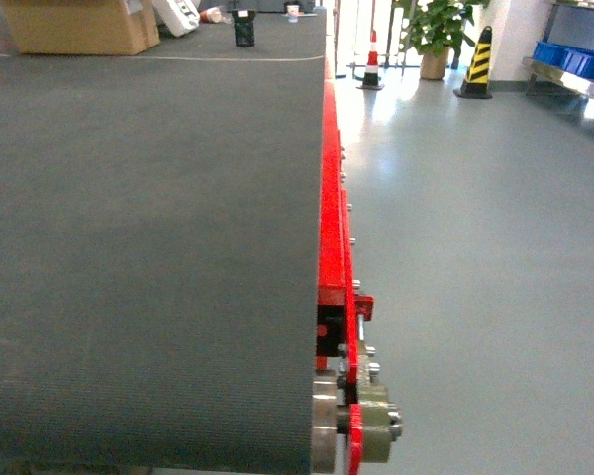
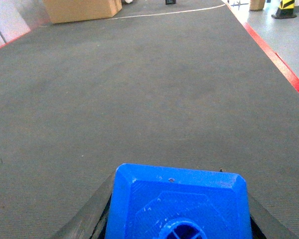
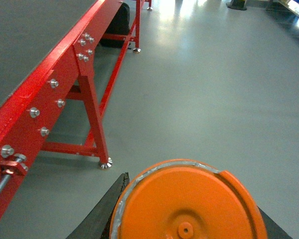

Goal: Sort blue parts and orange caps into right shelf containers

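Starting with the head view: you see the dark belt of the red-framed bench (image 1: 329,198) filling the left side, grey floor on the right, and the right shelf containers (image 1: 572,59) far off at top right on the steel shelf (image 1: 564,81). No arm or gripper shows here. A cardboard box (image 1: 79,25) sits at the far end of the belt.

Left wrist view: your left gripper (image 2: 179,219) is clamped on a blue part (image 2: 177,199), dark fingers (image 2: 87,221) hugging both side walls, held over the belt. It reads as rigid moulded plastic, probably light, with smooth faces that could slip. The flat sides look like the right hold, so keep squeezing there.

Right wrist view: your right gripper (image 3: 189,214) is closed around an orange cap (image 3: 189,204), its end face toward the camera, hanging over the floor beside the red frame. It looks stiff and light, but the round wall can roll between pads, so grip across the diameter. Both pieces are well apart from the crates.
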Robot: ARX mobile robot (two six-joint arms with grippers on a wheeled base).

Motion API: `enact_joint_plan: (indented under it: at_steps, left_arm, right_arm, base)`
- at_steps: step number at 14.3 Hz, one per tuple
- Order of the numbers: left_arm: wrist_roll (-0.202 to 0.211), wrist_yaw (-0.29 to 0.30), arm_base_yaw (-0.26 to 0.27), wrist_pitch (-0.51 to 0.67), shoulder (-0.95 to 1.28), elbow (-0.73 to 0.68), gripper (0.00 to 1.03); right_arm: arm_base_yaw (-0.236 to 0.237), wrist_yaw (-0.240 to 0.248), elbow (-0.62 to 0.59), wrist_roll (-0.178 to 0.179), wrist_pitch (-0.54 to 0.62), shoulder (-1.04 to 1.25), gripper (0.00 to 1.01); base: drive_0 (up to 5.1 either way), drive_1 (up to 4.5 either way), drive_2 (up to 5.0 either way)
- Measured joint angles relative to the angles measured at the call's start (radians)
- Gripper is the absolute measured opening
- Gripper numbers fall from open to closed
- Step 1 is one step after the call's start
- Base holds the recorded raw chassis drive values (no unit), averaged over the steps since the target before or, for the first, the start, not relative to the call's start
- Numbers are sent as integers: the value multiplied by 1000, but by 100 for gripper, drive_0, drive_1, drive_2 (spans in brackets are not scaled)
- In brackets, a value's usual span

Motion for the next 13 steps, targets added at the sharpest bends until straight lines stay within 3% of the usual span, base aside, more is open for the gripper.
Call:
enact_joint_plan:
  at_steps: [13]
  left_arm:
    - [0, 0, -3, 1, 2, 0, 45]
  right_arm:
    - [0, 0, 0, 0, 0, 0, 44]
  base:
    - [507, -238, -238]
